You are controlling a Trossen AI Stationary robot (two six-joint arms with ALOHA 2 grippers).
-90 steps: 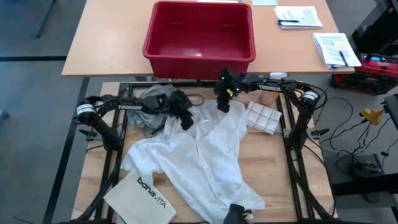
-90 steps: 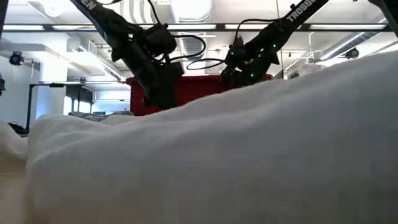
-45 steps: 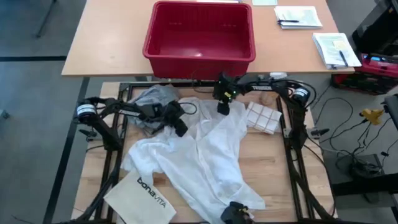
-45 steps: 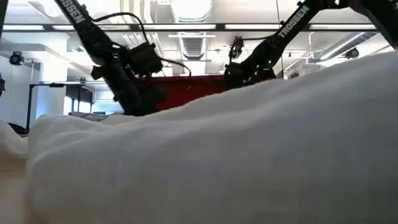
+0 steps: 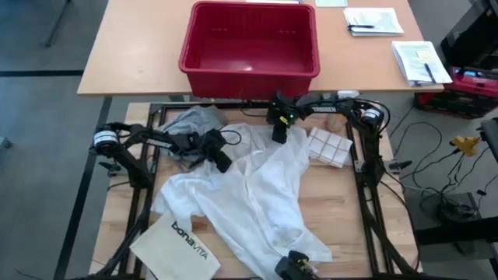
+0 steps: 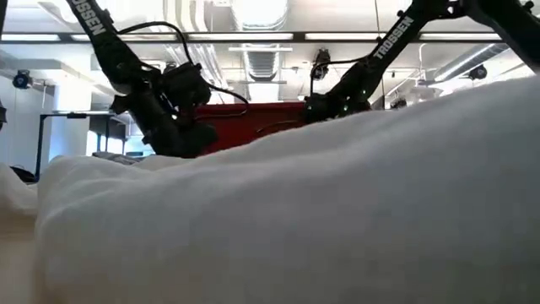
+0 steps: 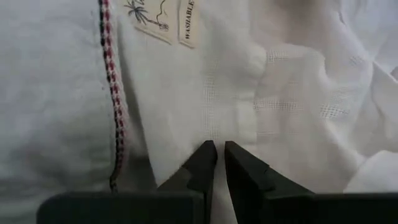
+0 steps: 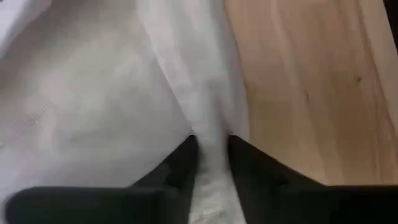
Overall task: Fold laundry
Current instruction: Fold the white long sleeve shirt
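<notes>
Pinching white shirt far edge: right gripper partly open at far-right, left gripper clamped at far-left; shirt trailed near.

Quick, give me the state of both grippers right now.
Left gripper: shut on the white shirt.
Right gripper: partly open, with the same shirt's edge between its fingers.

The stiff white bag at the near left of the surface carries the print "bonaVITA" in dark letters. In the low view, white letters reading "TROSSEN" run along the right arm's dark link, and part of the same word shows on the left arm's link. In the left wrist view, a small sewn-in label on the white shirt reads "WASHABLE"; the label beside it shows a palm-tree drawing with script too small to read
</notes>
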